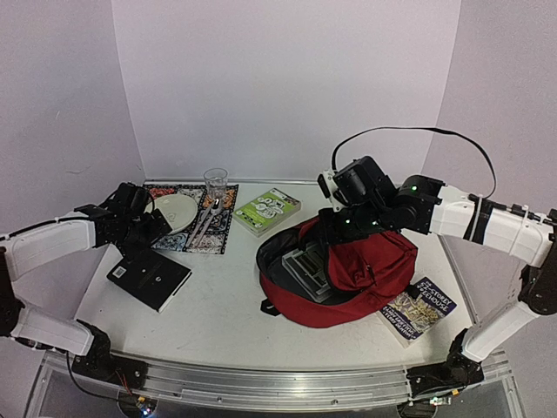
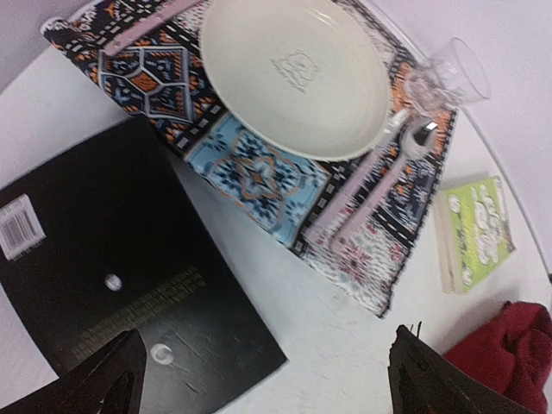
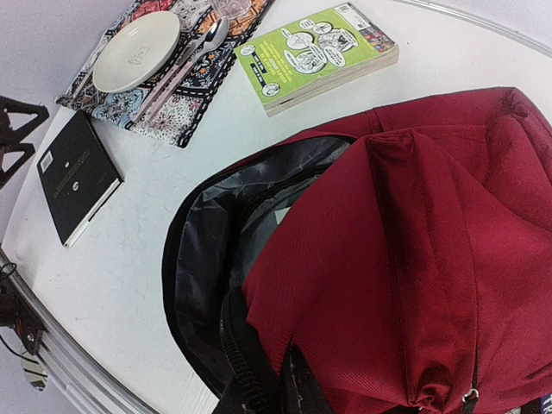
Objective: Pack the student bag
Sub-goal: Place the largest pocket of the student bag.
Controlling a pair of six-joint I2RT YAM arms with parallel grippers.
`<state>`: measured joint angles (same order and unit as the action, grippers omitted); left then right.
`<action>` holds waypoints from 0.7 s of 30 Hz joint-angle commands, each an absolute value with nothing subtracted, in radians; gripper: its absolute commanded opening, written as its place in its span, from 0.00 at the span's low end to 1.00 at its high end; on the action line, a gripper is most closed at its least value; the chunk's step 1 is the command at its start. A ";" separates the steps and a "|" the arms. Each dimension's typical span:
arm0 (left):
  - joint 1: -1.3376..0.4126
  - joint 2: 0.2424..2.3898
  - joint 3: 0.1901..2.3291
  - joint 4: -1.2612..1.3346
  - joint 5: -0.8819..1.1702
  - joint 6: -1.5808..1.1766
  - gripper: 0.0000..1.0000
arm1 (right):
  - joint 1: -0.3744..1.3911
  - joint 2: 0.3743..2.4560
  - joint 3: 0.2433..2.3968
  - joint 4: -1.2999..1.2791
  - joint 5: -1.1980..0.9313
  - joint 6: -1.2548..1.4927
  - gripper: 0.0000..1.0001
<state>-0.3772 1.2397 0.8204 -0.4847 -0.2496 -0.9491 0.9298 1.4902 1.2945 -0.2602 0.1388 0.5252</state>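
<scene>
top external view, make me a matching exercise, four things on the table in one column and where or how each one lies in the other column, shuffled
Things:
1. black rectangular book
2. lime-green paperback book
3. cream round plate
4. dark-red fabric backpack

Places or states:
a. unzipped, mouth gaping toward the left
b. on the patterned fabric placemat
c. on the near side of the placemat
d. just right of the placemat, behind the backpack

Pairs: 1-c, 2-d, 3-b, 4-a
</scene>
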 commanded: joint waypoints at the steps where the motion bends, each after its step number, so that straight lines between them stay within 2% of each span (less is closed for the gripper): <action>1: -0.240 1.340 0.906 -0.516 -0.221 -0.754 1.00 | 0.929 1.493 1.290 -0.246 0.122 0.505 0.14; 10: -0.089 1.591 1.062 -0.515 -0.218 -0.582 1.00 | 0.928 1.488 1.279 -0.238 0.101 0.493 0.21; 21: -0.067 1.832 1.175 -0.517 -0.241 -0.454 1.00 | 0.929 1.485 1.300 -0.228 0.051 0.432 0.37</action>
<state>-0.0744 1.7876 1.1180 -0.5158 -0.2197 -0.5294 0.9298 1.4902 1.2846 -0.2371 0.0751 0.4679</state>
